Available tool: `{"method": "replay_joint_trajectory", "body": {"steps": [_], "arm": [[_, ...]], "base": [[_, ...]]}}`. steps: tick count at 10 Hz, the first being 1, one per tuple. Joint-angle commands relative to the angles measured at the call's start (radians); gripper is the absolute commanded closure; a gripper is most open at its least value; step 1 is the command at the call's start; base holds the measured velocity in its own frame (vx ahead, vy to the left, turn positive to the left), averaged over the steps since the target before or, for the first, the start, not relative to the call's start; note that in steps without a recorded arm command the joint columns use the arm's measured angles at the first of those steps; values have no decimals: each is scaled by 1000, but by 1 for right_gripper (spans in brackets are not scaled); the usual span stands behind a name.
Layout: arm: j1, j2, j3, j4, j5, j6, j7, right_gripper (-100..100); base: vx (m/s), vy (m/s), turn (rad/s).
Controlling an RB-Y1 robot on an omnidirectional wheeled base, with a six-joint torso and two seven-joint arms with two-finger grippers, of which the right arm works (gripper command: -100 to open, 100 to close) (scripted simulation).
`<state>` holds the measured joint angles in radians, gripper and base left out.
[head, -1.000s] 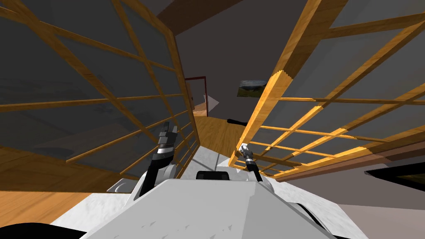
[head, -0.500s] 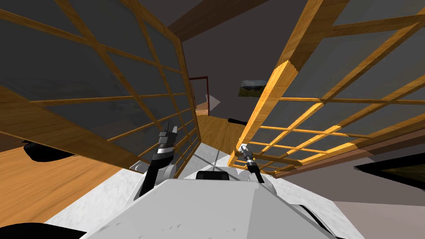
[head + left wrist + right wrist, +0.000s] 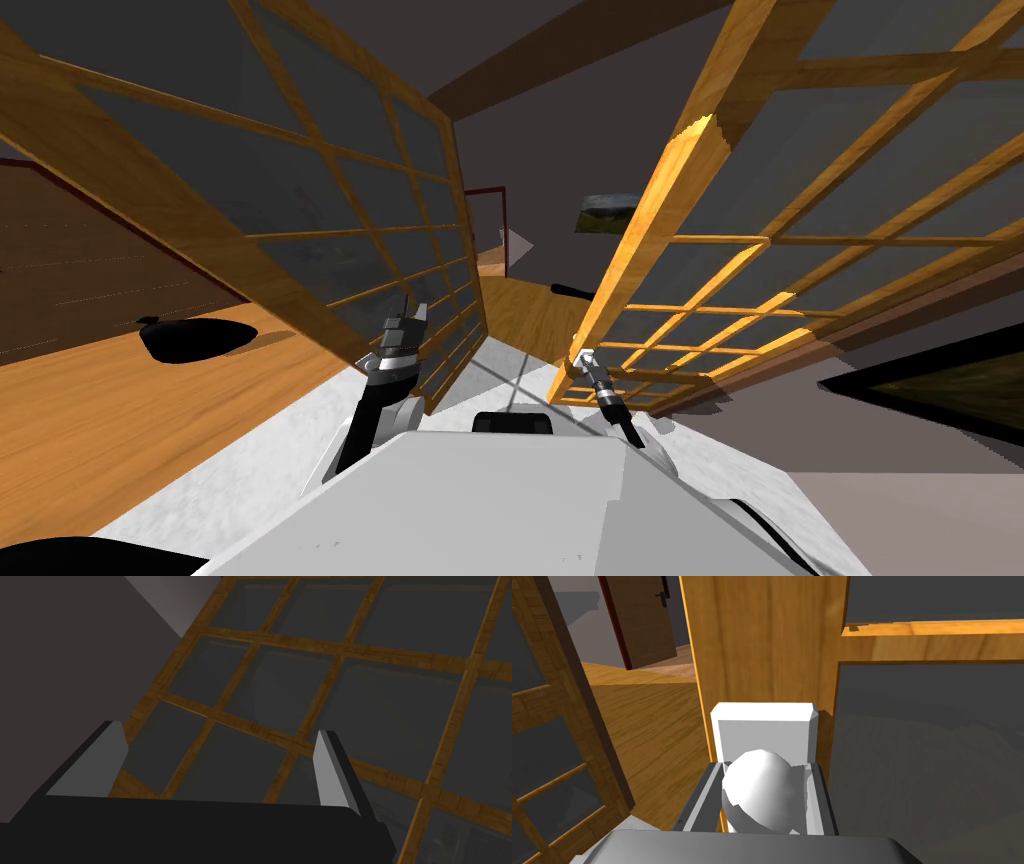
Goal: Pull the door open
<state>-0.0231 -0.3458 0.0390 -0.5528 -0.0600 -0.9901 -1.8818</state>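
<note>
So the floor [image 3: 120,440] is showing up as warm wood planks, and a pale speckled patch [image 3: 240,490] is running across it right under me, narrowing toward the door [image 3: 640,250]. Off to my left a flat black blob [image 3: 190,340] is sitting on the planks. Past the door a small dark shape [image 3: 572,291] is lying on the wood too, can't tell what it is.

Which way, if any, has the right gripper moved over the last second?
No visible move: the right gripper stays just as far below the wall picture, shut on the white knob.
</note>
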Motion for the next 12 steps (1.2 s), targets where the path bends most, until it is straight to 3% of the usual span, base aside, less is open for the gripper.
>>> {"method": "replay_joint_trajectory", "body": {"steps": [1,2,8,9,10,12], "arm": [[0,0,0,0,0,0,0,100],[21,-15,17,0,16,-30,-24,100],[83,-71,59,-7,61,-126,-97,100],[68,-61,56,9,57,-119,-86,100],[80,-70,66,16,69,-148,-99,100],[91,-81,74,20,81,-175,-111,100]], "base": [[-119,-43,27],[-162,-50,130],[-216,-70,111],[-102,-29,14],[-147,-63,120],[-234,-105,156]]}}
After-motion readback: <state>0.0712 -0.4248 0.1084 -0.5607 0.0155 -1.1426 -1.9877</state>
